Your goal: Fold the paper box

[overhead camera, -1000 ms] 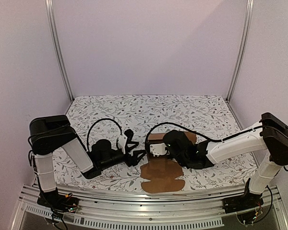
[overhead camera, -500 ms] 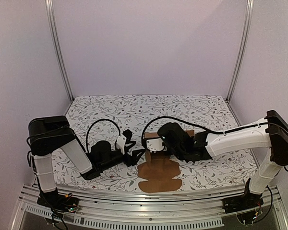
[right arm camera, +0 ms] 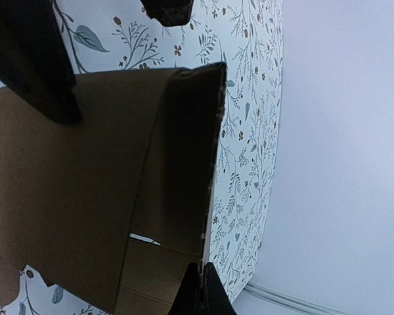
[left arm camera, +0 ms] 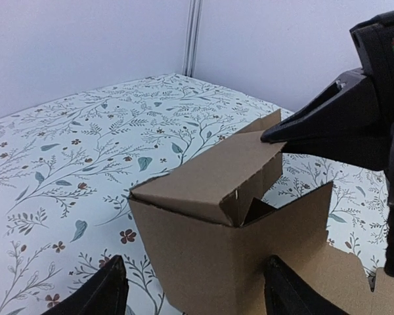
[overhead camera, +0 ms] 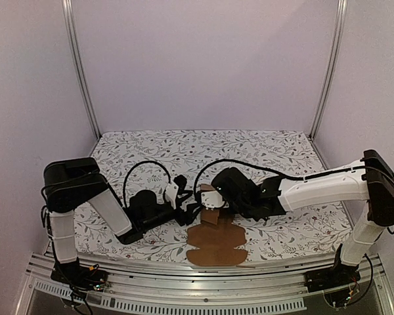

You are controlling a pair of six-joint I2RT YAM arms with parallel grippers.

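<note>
The right gripper (overhead camera: 206,199) has edged left since a second ago, the paper box (overhead camera: 217,244) shifting slightly with it, and the left gripper (overhead camera: 189,211) has closed in.

Top view: the box sits lower centre on the floral table (overhead camera: 262,151). Its near flaps lie flat and its far part stands raised between both grippers.

Left wrist view: the left fingers (left arm camera: 108,292) are spread wide (one towards each lower corner, box wall between). At upper right, the right gripper's tips are pressed together against the top flap's corner.

Right wrist view: at bottom centre the closed tips touch the flap's edge. Whether they pinch it, I cannot tell.
</note>
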